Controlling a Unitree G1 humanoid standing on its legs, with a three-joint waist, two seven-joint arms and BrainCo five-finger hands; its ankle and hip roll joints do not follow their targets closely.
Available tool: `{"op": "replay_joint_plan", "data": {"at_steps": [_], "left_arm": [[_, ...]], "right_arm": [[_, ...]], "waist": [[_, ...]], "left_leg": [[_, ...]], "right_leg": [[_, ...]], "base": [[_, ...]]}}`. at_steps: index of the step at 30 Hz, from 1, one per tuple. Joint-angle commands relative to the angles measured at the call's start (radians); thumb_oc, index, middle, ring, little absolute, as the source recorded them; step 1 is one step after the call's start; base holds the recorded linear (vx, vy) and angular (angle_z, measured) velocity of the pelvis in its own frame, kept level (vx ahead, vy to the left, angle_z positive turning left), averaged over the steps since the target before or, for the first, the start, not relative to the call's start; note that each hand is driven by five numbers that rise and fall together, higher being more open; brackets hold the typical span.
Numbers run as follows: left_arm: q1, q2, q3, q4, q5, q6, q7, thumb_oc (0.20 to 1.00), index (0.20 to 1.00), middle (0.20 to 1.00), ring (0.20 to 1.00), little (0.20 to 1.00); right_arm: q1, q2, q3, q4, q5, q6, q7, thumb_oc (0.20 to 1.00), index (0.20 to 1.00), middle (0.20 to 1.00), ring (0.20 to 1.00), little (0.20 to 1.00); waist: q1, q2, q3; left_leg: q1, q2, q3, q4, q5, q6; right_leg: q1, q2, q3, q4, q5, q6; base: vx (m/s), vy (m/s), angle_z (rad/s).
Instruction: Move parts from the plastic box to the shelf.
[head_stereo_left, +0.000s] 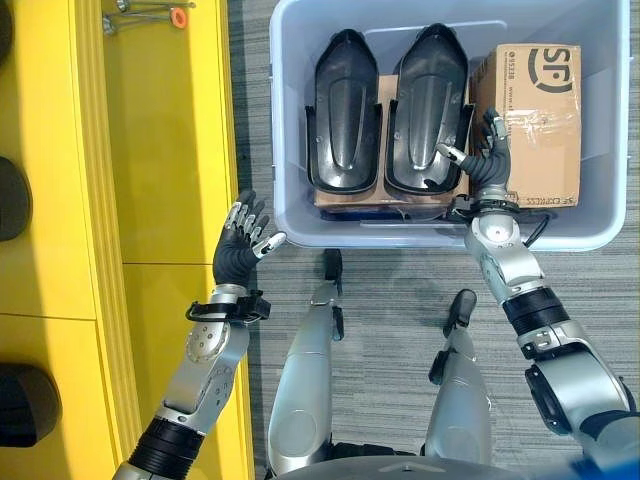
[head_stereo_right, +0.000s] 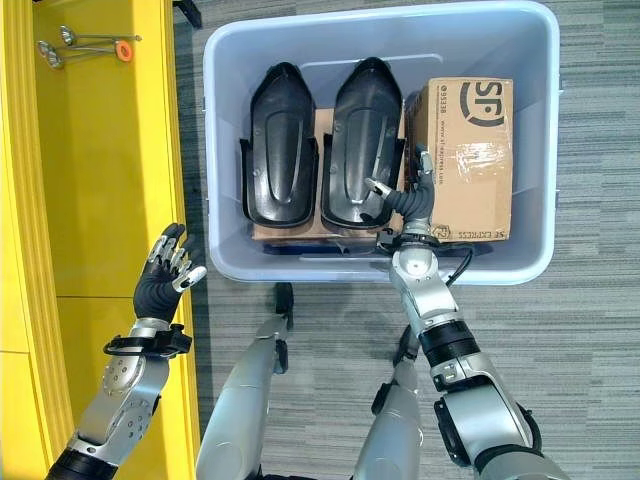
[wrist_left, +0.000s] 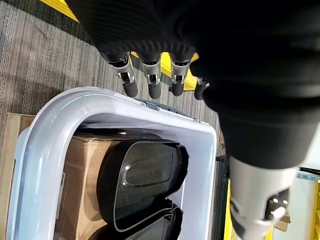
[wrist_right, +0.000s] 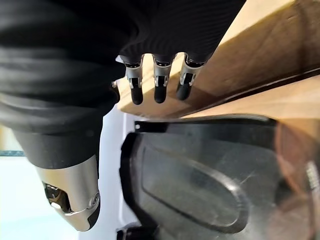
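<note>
A pale blue plastic box (head_stereo_left: 400, 236) stands on the carpet ahead of me. Inside it two black moulded parts lie side by side, the left part (head_stereo_left: 345, 110) and the right part (head_stereo_left: 428, 105), with a taped cardboard carton (head_stereo_left: 530, 120) to their right. My right hand (head_stereo_left: 490, 160) is open inside the box, in the gap between the right black part (wrist_right: 200, 185) and the carton (wrist_right: 260, 55), with its fingers (wrist_right: 160, 85) lying along the carton's side. Open and holding nothing, my left hand (head_stereo_left: 238, 255) hovers outside the box's near left corner, at the edge of the yellow shelf (head_stereo_left: 160, 150).
The yellow shelf runs along the whole left side. Small metal tools with an orange ring (head_stereo_left: 178, 16) lie at its far end. Dark round objects (head_stereo_left: 12, 200) sit at its left edge. A thick brown cardboard (head_stereo_left: 345, 198) box lies under the black parts. Grey carpet surrounds the box.
</note>
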Motion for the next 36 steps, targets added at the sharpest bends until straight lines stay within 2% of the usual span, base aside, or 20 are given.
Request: {"op": "replay_joint_plan", "data": {"at_steps": [1, 8, 18, 36], "left_arm": [[-0.004, 0.029, 0.012, -0.101, -0.017, -0.062, 0.007, 1.0, 1.0, 1.0, 1.0, 1.0], [-0.025, 0.035, 0.01, -0.112, -0.022, -0.083, 0.022, 1.0, 1.0, 1.0, 1.0, 1.0], [-0.044, 0.038, 0.0, -0.115, -0.026, -0.093, 0.027, 1.0, 1.0, 1.0, 1.0, 1.0], [-0.107, 0.044, -0.041, -0.118, -0.026, -0.108, 0.037, 1.0, 1.0, 1.0, 1.0, 1.0]], "right_arm": [[-0.058, -0.014, -0.027, -0.028, -0.005, -0.033, -0.018, 1.0, 1.0, 1.0, 1.0, 1.0], [-0.164, -0.043, -0.024, 0.132, 0.011, -0.029, -0.047, 1.0, 1.0, 1.0, 1.0, 1.0], [-0.24, -0.05, 0.003, 0.227, 0.02, -0.023, -0.034, 1.0, 1.0, 1.0, 1.0, 1.0], [-0.431, -0.106, 0.058, 0.699, 0.072, 0.021, 0.005, 1.0, 1.0, 1.0, 1.0, 1.0]], "waist": [[0.01, 0.009, 0.012], [0.013, 0.019, 0.012], [0.021, 0.022, 0.012], [0.052, 0.046, 0.012]], "left_leg": [[-0.011, 0.033, -0.022, -0.04, 0.001, -0.026], [-0.042, 0.025, -0.018, -0.044, -0.002, -0.024], [-0.061, 0.021, -0.023, -0.047, 0.0, -0.022], [-0.127, 0.007, -0.031, -0.052, 0.005, -0.023]], "right_leg": [[-0.011, -0.023, 0.027, 0.069, 0.019, -0.028], [-0.048, -0.021, 0.034, 0.075, 0.018, -0.029], [-0.065, -0.017, 0.033, 0.078, 0.016, -0.028], [-0.116, -0.006, 0.026, 0.084, 0.01, -0.027]], "base": [[0.0, 0.0, 0.0], [0.01, 0.015, 0.03], [0.0, 0.0, 0.0], [0.0, 0.0, 0.0]]}}
